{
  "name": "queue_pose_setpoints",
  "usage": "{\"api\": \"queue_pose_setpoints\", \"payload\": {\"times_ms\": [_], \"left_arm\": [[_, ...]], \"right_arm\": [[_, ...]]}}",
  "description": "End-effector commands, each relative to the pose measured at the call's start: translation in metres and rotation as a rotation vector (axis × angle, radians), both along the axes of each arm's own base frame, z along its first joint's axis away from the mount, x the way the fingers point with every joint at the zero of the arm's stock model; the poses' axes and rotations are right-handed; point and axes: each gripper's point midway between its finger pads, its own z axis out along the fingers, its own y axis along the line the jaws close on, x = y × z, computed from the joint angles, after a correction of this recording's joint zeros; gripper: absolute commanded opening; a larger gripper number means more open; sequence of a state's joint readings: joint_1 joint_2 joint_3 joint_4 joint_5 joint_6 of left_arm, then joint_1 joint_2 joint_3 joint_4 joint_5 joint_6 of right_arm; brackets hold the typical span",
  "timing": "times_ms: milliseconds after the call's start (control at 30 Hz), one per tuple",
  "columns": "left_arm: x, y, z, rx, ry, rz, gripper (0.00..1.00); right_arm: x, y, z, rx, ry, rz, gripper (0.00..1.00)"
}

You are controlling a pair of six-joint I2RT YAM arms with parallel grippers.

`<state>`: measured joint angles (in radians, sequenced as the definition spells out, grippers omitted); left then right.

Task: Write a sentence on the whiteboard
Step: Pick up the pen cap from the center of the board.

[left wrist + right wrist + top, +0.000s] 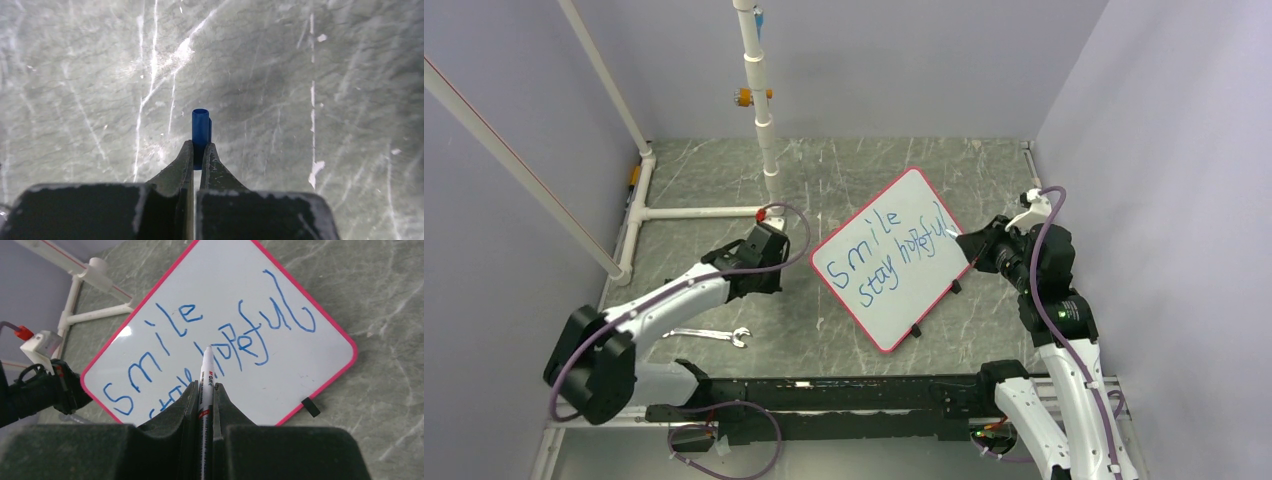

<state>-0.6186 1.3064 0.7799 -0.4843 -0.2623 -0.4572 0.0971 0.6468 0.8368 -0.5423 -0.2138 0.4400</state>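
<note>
Whiteboard [912, 288]: lies flat on the grey marbled table [844, 170], right of centre, turned so that one corner points to the far side. Red rim intact around all visible edges; small black feet show along its near-right edge.

Sentence [248, 344]: blue handwriting in two lines, "Smile" above "stay hopeful". Strokes are thin and uneven, and the last letters climb toward the far corner of the board.

Right gripper [206, 390]: jaws pressed tight on a white marker [206, 371], which runs out between the fingers with its tip forward. In the wrist view the tip sits over the start of "hopeful". The tip is held well above the surface. In the overhead view this gripper stands at the board's right edge.

Left gripper [200, 150]: jaws closed on a blue marker cap [200, 125], which projects beyond the fingertips with its open end outward. Only bare table shows beneath it. In the overhead view this gripper is left of the board and apart from it.

Other items: a metal wrench [709, 335] lies on the table near the left arm. A white pipe frame [704, 212] stands at the far left.
</note>
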Motion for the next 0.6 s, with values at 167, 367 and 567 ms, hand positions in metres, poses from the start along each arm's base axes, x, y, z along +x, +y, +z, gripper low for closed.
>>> {"api": "queue_pose_setpoints", "payload": {"times_ms": [167, 367, 567], "left_arm": [[-0.007, 0.001, 0.122, -0.075, -0.199, -0.145, 0.00], [-0.012, 0.001, 0.173, -0.030, -0.357, -0.371, 0.00], [-0.022, -0.026, 0.202, -0.084, -0.551, -0.657, 0.00]], "right_arm": [[-0.003, 0.029, 0.042, 0.091, -0.103, 0.151, 0.00], [-0.003, 0.037, 0.053, 0.115, -0.131, 0.198, 0.00], [-0.003, 0.043, 0.061, 0.111, -0.149, 0.247, 0.00]]}}
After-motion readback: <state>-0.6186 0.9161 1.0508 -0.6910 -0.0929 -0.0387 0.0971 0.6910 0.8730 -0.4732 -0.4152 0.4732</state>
